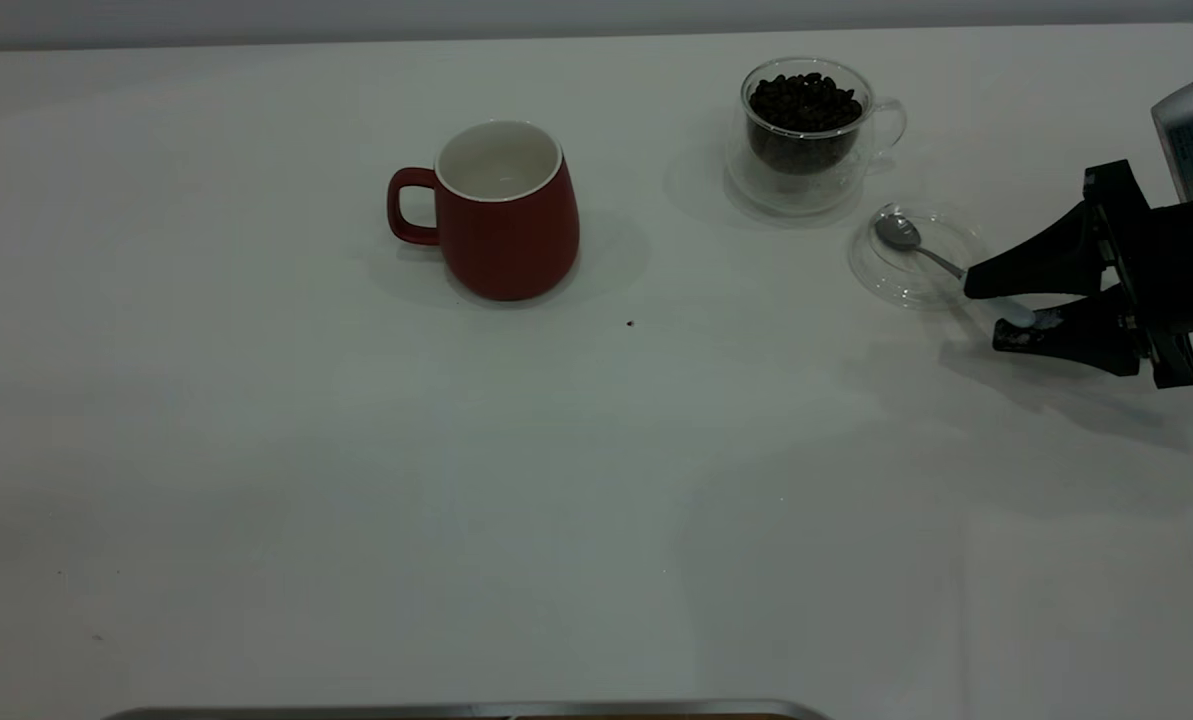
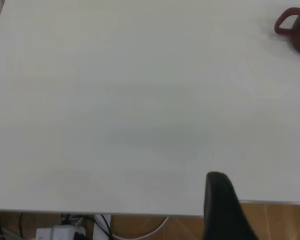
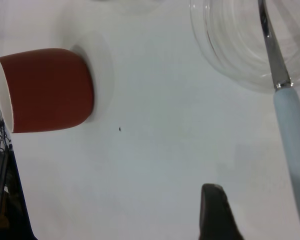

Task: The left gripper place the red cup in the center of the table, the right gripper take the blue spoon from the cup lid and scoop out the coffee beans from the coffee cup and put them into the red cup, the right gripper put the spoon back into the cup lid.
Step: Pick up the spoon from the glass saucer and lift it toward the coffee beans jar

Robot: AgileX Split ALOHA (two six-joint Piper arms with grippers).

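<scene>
A: Item one, the red cup (image 1: 504, 215)?
B: Upright on the table (image 1: 356, 480), roughly mid-width and toward the far side, handle pointing left, white inside showing nothing in it.

A: Item two, the coffee cup (image 1: 806, 135)?
B: Clear glass, far right, handle to the right, filled with the coffee beans (image 1: 804, 102). Well apart from the red cup.

A: Item three, the cup lid (image 1: 914, 258)?
B: Flat on the table, just near-right of the coffee cup. The blue spoon (image 1: 946, 265) has its metal bowl in the lid; its pale blue handle runs out over the rim toward the right.

A: Item four, the right gripper (image 1: 991, 312)?
B: At the right edge, low over the table, jaws spread, one on either side of the spoon's handle end. Whether either jaw touches the handle cannot be told.

A: Item five, the left gripper (image 2: 225, 210)?
B: Seen only in its own wrist view, near the table's edge; one dark finger shows, so the jaw state cannot be told.

A: Sundries?
B: One small dark speck (image 1: 630, 323) on the table, near-right of the red cup.
</scene>
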